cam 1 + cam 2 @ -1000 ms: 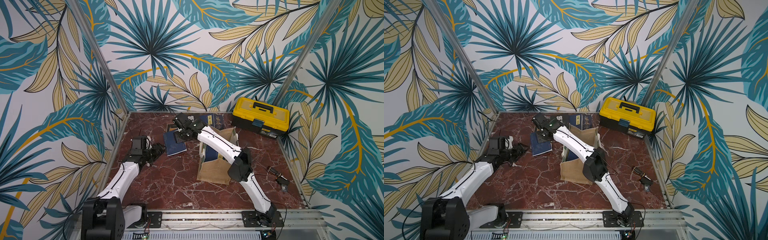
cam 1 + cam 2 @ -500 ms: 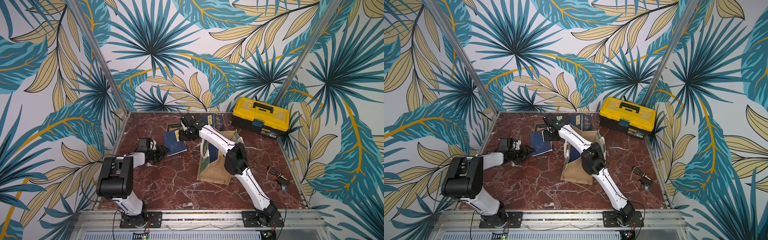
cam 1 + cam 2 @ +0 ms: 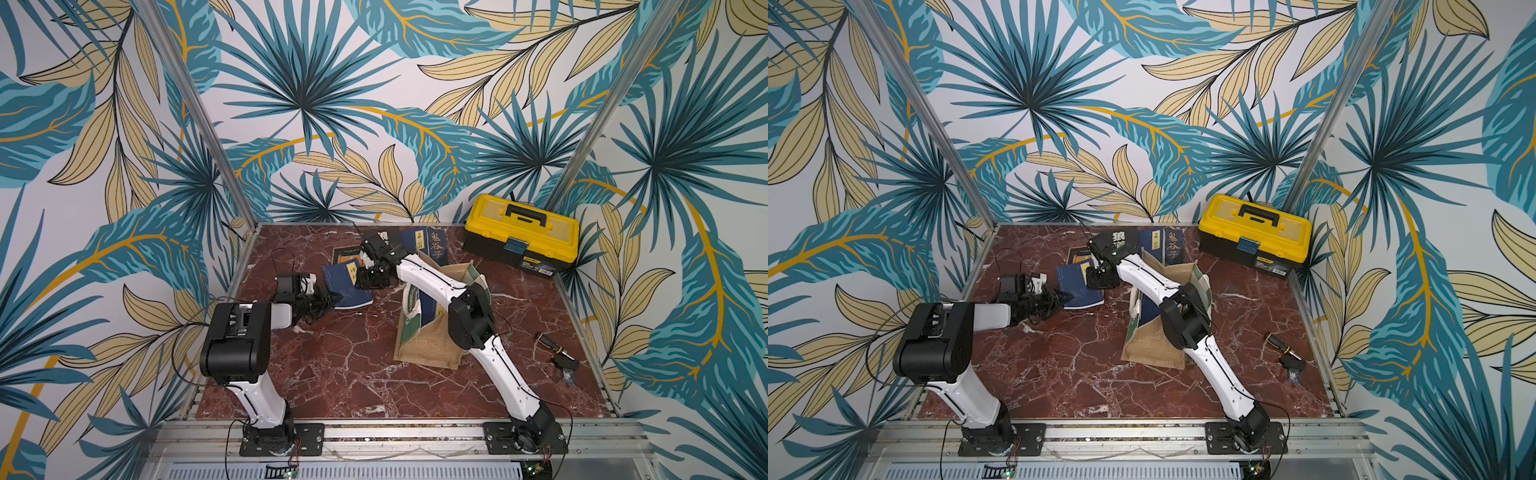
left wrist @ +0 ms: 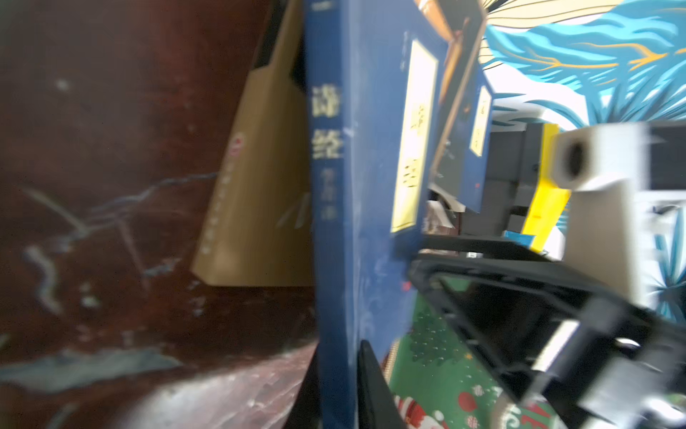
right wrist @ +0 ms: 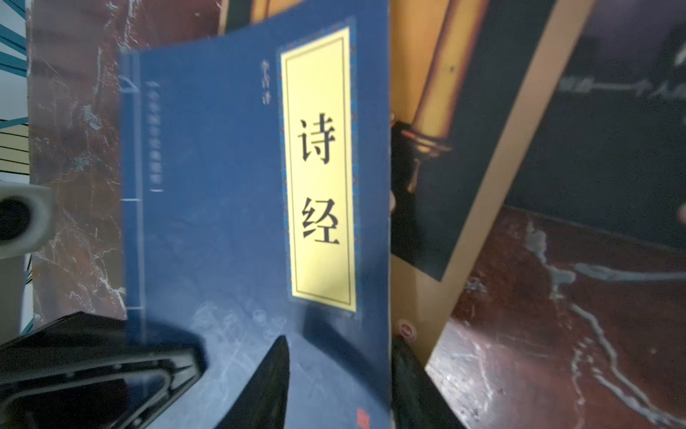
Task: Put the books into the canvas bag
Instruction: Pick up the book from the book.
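A navy book (image 3: 348, 286) (image 3: 1080, 287) with a yellow title strip lies left of the canvas bag (image 3: 430, 347) (image 3: 1154, 351), its far side resting on a brown book (image 3: 344, 252). My left gripper (image 3: 332, 297) (image 3: 1065, 298) is shut on its near spine corner; the left wrist view shows the jaws pinching the blue edge (image 4: 339, 371). My right gripper (image 3: 372, 277) (image 3: 1100, 276) hangs over the book's opposite side, open. One of its fingers (image 5: 274, 371) lies on the cover (image 5: 222, 185), the other past the edge. The tan bag stands open with books inside.
More books (image 3: 432, 245) (image 3: 1167, 246) lie along the back edge, one of them dark (image 3: 1119, 240). A yellow-and-black toolbox (image 3: 521, 232) sits at the back right. A screwdriver (image 3: 557, 354) lies near the right edge. My right arm reaches across the bag's mouth.
My left arm folded in and its gripper closed on the navy book's corner. My right gripper came down over that book's far side, jaws narrowing.
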Controlling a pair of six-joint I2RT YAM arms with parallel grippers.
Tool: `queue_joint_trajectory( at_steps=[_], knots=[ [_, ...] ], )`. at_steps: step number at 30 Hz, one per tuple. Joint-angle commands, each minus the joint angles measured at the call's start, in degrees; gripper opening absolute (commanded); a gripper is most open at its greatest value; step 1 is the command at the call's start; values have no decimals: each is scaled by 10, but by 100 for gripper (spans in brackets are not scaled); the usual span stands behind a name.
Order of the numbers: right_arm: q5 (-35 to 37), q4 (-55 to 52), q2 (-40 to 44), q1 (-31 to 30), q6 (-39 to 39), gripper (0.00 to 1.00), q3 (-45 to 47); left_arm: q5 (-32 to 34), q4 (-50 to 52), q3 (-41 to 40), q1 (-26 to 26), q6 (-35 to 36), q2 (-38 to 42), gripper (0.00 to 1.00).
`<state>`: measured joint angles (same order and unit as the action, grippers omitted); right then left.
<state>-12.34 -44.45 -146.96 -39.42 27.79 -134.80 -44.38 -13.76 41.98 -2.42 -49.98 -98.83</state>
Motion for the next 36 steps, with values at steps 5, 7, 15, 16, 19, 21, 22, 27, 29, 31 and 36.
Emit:
queue_joint_trajectory(
  at_steps=[5,7,15,16,19,21,22,27,29,31,36],
  knots=[
    [14,-35,95,-12,-11,49,24,-25,12,-26,-2,5,140,0],
    [31,-50,130,-13,-19,50,25,-13,67,-19,-2,32,194,0],
    [10,-62,255,-26,-35,54,57,57,344,52,-2,173,407,0],
    [0,-59,270,-28,-32,55,63,52,357,58,-2,178,431,0],
    [-34,-43,314,-31,-16,56,89,22,362,69,-2,170,501,0],
    [-56,-22,347,-31,-1,57,120,-5,347,73,-1,152,538,0],
    [-64,-8,367,-31,5,58,139,-22,335,77,-2,140,555,0],
    [-99,67,465,-31,38,61,234,-106,241,88,-1,55,596,0],
    [-122,107,502,-30,53,63,271,-122,212,93,6,25,599,0],
    [-143,149,535,-30,71,66,307,-128,186,98,21,3,601,0],
    [-196,248,586,-22,126,68,382,-115,131,101,75,-30,597,0]
  ],
)
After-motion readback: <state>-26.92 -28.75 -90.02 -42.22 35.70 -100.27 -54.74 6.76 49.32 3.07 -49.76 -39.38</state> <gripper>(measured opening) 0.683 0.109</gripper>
